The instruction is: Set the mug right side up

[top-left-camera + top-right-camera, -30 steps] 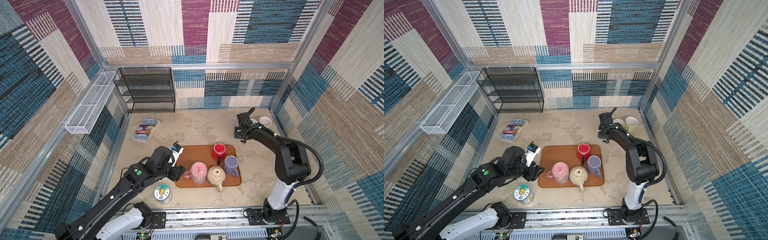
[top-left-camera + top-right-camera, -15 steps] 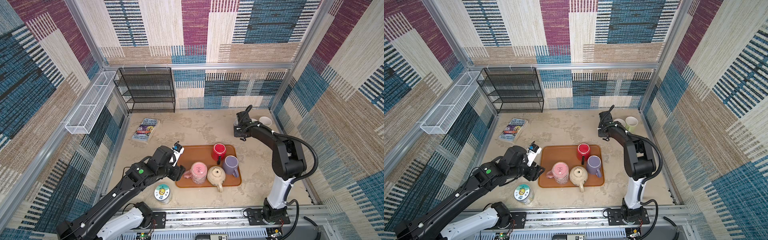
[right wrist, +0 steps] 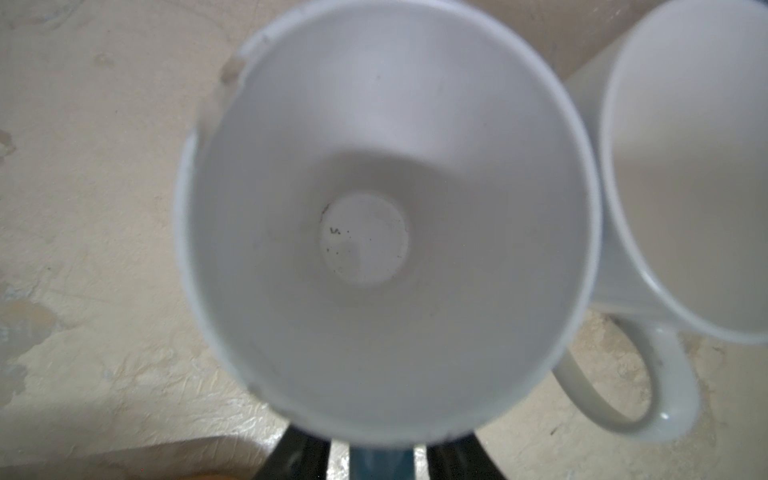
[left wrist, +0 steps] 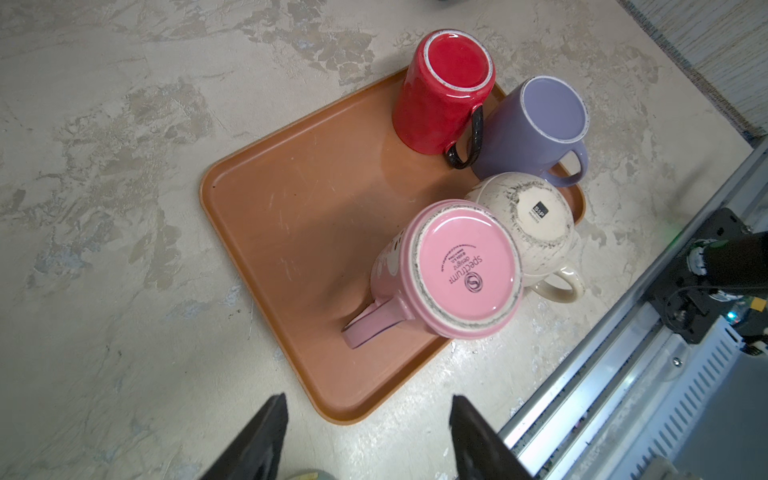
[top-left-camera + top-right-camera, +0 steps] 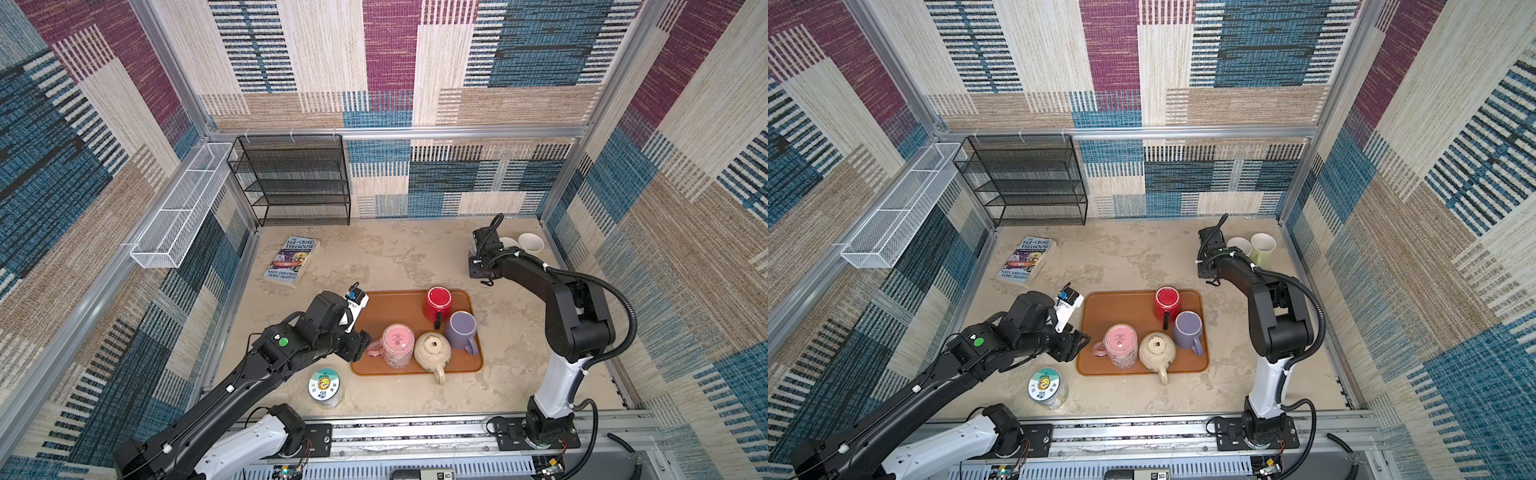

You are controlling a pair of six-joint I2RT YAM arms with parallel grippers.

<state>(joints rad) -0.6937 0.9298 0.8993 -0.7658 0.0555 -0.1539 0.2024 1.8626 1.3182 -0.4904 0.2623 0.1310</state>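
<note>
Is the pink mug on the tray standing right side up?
No, the pink mug stands upside down on the tray, its printed base facing up.

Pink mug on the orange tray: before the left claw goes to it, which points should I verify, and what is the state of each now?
1. Left claw open and empty: ok.
2. Pink ceramic mug right side up: not ok, its base faces up on the orange rectangular tray.
3. Pink handle reachable: ok, it points away from the other mugs.
4. Space around the pink mug: not ok, the cream round mug stands close against it.
5. Right claw away from the tray: ok, it is at the white tapered mug.
6. Right claw free of that mug: cannot tell.
</note>
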